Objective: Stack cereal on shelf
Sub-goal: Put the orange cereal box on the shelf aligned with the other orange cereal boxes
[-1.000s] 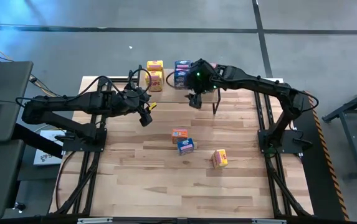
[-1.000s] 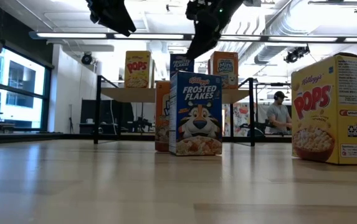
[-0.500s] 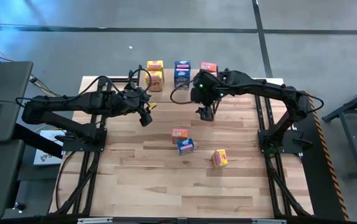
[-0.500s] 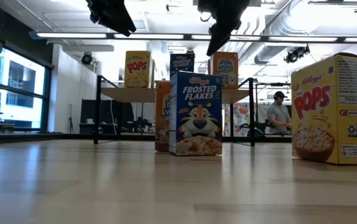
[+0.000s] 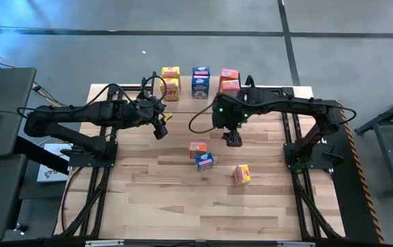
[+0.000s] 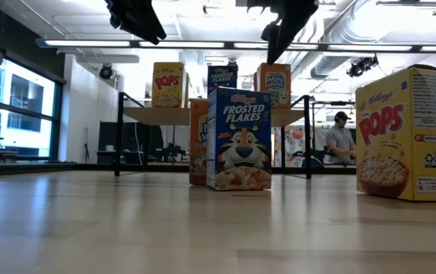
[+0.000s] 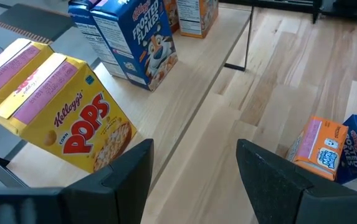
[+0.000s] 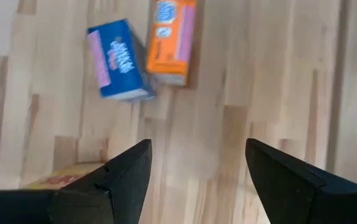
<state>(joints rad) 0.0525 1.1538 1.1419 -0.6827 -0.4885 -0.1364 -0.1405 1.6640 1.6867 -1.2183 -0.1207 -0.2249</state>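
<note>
The cereal boxes look light and hollow: thin card that should dent under a hard squeeze, with glossy printed faces that may slip. I would pinch one across its narrow sides, low enough that it does not tip.

The right claw (image 5: 232,139) hangs empty over the desk (image 5: 169,199), fingers apart. Just ahead of it stand an orange box (image 8: 171,38) and a blue box (image 8: 119,59), touching or nearly so; a yellow box (image 5: 241,174) sits farther off beside them. These three are still to be shelved.

The left claw (image 5: 159,129) waits, fingers apart and holding nothing, near the shelf (image 7: 184,93). Before it stand yellow Pops boxes (image 7: 53,106), with a blue Frosted Flakes box (image 7: 138,37) beyond. Six boxes sit at the shelf.
</note>
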